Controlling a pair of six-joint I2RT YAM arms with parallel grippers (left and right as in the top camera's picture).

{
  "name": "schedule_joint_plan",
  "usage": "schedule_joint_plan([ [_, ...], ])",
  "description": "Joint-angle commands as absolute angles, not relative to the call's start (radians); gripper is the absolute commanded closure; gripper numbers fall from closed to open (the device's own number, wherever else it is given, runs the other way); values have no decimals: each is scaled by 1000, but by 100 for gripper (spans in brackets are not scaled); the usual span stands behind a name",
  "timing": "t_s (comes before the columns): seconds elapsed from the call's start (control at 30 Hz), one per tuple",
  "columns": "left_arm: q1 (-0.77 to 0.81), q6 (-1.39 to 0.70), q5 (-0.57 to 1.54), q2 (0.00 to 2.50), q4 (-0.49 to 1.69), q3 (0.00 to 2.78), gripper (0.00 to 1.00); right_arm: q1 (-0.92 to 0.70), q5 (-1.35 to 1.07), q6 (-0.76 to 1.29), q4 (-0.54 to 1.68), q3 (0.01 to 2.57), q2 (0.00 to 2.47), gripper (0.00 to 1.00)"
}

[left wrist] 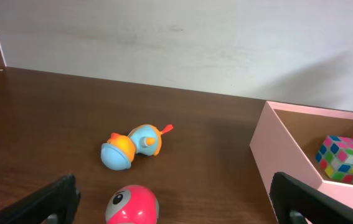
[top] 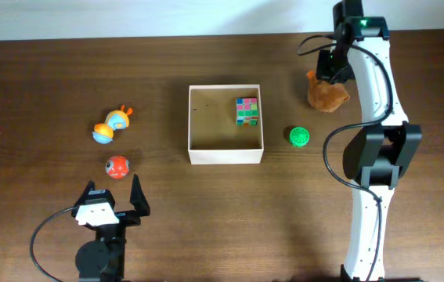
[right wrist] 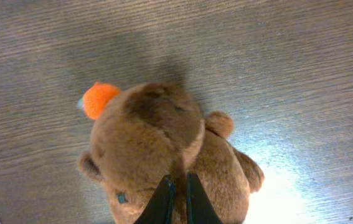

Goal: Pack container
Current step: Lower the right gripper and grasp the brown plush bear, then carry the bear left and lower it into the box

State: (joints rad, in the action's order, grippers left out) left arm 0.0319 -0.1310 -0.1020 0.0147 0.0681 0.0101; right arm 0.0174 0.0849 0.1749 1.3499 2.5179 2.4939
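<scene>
**Plush bear beside right arm, container to its left**

Left gripper (top: 113, 188) stood wide open and empty at the near edge of the table. I found the red ball (top: 117, 166) just ahead of it, roughly in line with the gap between its fingers. The blue-and-orange toy (top: 112, 125) lay farther out, on its side.

The container (top: 225, 154) sat at mid-table, open side up, well apart from both arms. One item was inside it: the multicoloured cube (top: 247, 110), in the far right corner. The green ball (top: 299, 136) rested just beside the container's right wall, apart from it.

The brown plush bear (top: 327, 95) lay beyond the green ball, to the far right. The right gripper (right wrist: 177, 186) was directly over the bear, with its jaws drawn together at the fur. I could not confirm whether they had pinched any plush.

In my judgement the coming move turned on that side. The container lay to the left of the right gripper and a little nearer the robot. The right arm was clearly the closer arm to the bear. The green ball lay close to any straight path to the container.
</scene>
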Motion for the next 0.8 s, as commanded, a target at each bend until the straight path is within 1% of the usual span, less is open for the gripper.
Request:
schedule_joint_plan([
  [0.0, 27, -115, -105, 5, 73, 9, 1, 20, 73, 165, 1366, 2581, 2450, 96],
  [0.47, 27, -115, -105, 5, 73, 9, 1, 2, -89, 144, 1517, 2858, 2449, 96],
  [0.77, 27, -115, -105, 5, 73, 9, 1, -104, -113, 107, 1611, 2993, 2446, 96],
])
